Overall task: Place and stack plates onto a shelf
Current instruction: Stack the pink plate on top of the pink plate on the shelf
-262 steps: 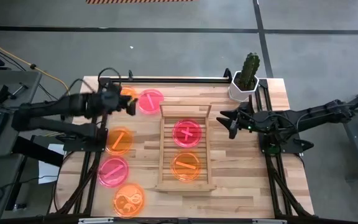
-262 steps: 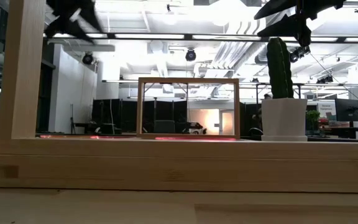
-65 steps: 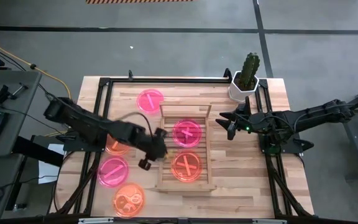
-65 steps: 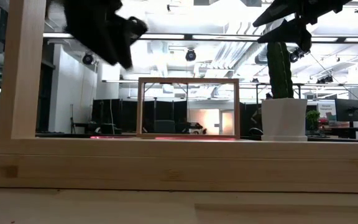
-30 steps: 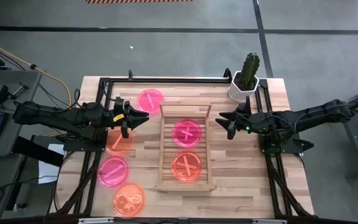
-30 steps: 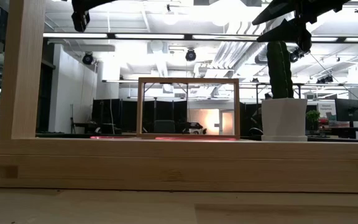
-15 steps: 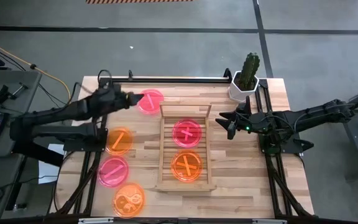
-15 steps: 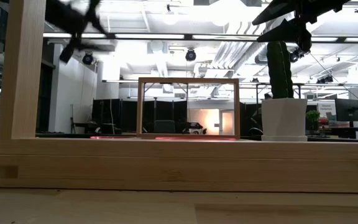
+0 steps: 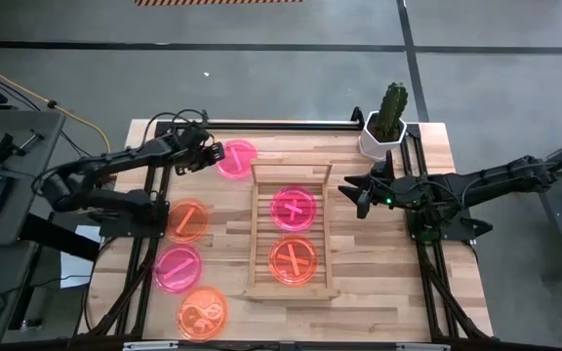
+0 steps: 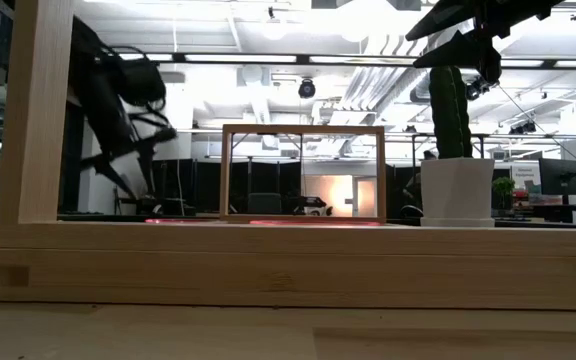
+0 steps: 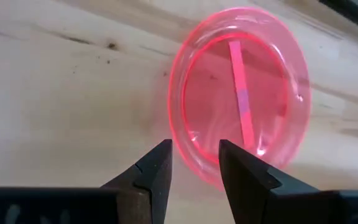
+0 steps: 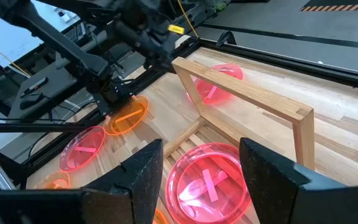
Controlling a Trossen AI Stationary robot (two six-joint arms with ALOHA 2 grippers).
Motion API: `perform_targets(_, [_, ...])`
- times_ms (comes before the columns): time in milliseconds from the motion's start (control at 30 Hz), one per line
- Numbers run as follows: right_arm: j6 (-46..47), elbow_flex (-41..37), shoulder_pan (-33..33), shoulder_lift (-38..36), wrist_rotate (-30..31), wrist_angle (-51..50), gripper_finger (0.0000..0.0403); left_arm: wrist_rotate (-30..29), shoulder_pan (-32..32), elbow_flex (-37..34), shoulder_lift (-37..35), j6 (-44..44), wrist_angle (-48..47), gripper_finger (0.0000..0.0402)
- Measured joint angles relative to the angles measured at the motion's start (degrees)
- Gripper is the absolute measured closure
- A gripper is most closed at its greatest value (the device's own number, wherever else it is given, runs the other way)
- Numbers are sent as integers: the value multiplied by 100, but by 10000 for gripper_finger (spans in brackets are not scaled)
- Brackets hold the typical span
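While the right gripper (image 9: 351, 194) waits half open beside the shelf (image 9: 290, 233), the left gripper (image 11: 194, 163) hangs with narrowly parted fingers above the near rim of the pink plate (image 11: 241, 93) on the tabletop

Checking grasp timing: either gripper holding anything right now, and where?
Nothing held. Left gripper is open, fingers above the near rim of the pink plate, which lies on the table. Right gripper is open and empty beside the shelf.
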Motion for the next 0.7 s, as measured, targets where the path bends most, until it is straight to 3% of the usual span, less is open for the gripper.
perform_targets(367, [0,0,0,0,0,-4,208,70,66,-1,1245,-389,580,280])
perform_targets(567, [0,0,2,2,0,-7,208,12,58,7,1499,-547,853,282])
perform_targets(700, [0,0,0,1,0,-7,208,-226,33,3,1514,-820,943,306])
